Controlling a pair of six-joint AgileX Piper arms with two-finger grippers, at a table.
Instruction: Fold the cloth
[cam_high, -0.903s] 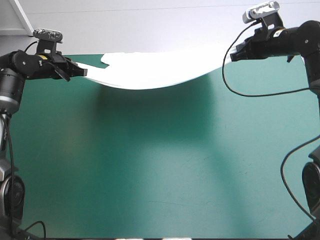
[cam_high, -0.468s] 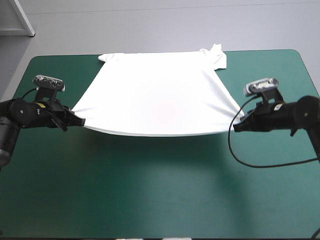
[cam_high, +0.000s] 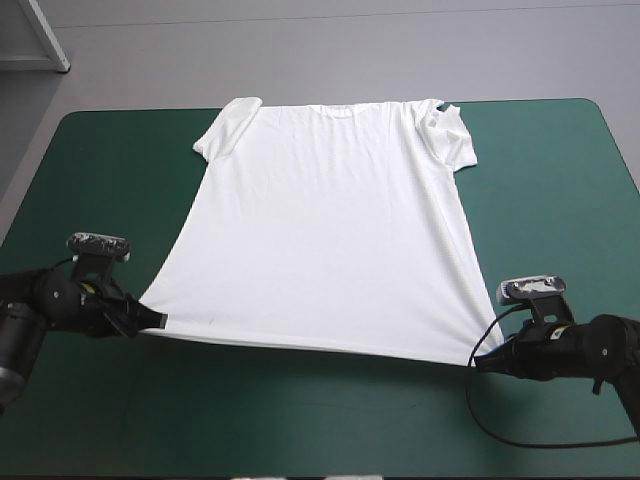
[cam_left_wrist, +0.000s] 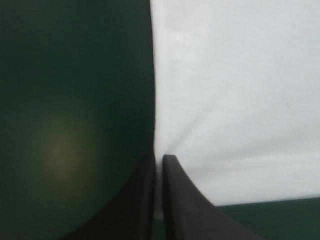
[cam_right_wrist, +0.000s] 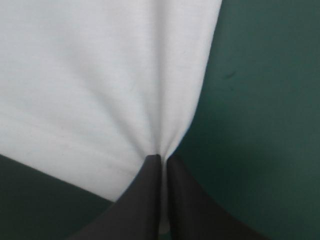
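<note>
Only partly down on the teal-green cover (cam_high: 300, 430), the T-shirt (cam_high: 325, 230) stretches with its collar toward the far edge and its hem held up nearest the robot, long axis running straight away from both arms. The left gripper (cam_high: 158, 322) pinches one hem corner, the right gripper (cam_high: 478, 362) the other, each clamped on fabric. No print or label shows.

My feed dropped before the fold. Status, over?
Left end effector shut on T-shirt, near hem corner; right end effector shut on the other. T-shirt spread out, collar far side. Nothing in the way.
</note>
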